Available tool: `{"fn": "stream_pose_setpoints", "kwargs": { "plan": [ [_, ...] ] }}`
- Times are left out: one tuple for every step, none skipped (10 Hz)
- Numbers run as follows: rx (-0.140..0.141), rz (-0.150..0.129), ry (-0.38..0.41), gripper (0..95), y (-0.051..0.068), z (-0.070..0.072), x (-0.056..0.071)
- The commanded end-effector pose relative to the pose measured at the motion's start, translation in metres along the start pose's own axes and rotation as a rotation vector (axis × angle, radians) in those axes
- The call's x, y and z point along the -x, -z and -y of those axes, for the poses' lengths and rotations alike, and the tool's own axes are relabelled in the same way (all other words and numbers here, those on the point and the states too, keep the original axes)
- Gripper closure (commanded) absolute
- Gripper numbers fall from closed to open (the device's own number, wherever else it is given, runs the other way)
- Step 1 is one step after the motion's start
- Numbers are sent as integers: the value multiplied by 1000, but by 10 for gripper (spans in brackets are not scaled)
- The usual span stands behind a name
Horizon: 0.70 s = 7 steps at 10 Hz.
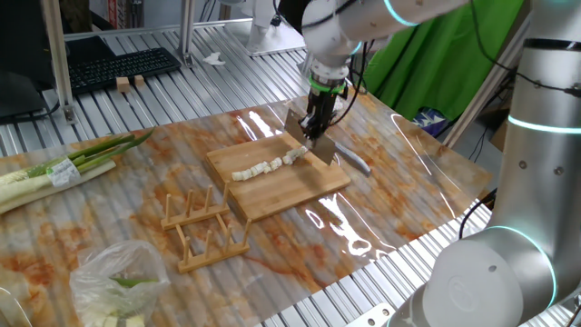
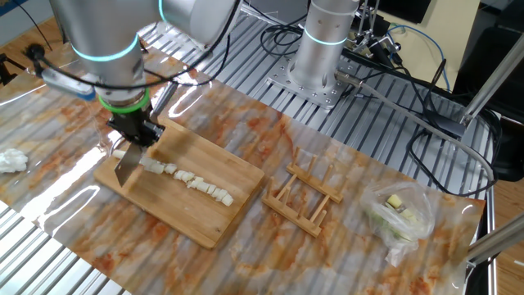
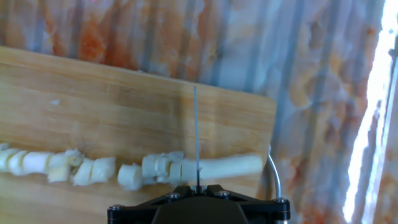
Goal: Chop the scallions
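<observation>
The scallions (image 1: 266, 167) lie across the wooden board (image 1: 290, 193) as a row of several stubby pale segments plus one longer uncut end (image 3: 231, 165). They also show in the other fixed view (image 2: 190, 181) and the hand view (image 3: 93, 170). My gripper (image 1: 317, 116) is shut on a knife (image 1: 319, 148) and holds it upright, blade down on the stalk at the row's right end. In the hand view the blade (image 3: 196, 134) is a thin edge-on line crossing the stalk between the cut pieces and the uncut end. The gripper also shows in the other fixed view (image 2: 136, 133) over the board (image 2: 205, 220).
A long green-and-white bundle (image 1: 64, 168) lies at the left. A clear plastic bag of green bits (image 1: 113, 277) sits front left. A wooden rack (image 1: 204, 227) stands beside the board. The held knife's grey handle sticks out right of the board. A white wad (image 2: 12, 160) rests on the table.
</observation>
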State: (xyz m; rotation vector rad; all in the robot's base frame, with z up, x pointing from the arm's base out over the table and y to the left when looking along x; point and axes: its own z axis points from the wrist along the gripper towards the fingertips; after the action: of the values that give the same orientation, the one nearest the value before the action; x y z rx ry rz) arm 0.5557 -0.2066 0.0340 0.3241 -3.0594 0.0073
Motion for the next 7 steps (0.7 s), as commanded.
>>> {"fn": "stream_pose_setpoints", "kwargs": {
  "plan": [
    [4, 18, -19, 950, -21, -7, -1],
    [-16, 9, -9, 950, -10, -3, -1],
    [-20, -3, 1, 950, 0, 3, 0],
    [0, -27, 5, 950, 13, 9, 1],
    [4, -32, -3, 950, 18, 10, -1],
    [5, -40, -5, 950, 22, 11, -1],
    [16, -42, -13, 950, 25, 12, -1]
  ]
}}
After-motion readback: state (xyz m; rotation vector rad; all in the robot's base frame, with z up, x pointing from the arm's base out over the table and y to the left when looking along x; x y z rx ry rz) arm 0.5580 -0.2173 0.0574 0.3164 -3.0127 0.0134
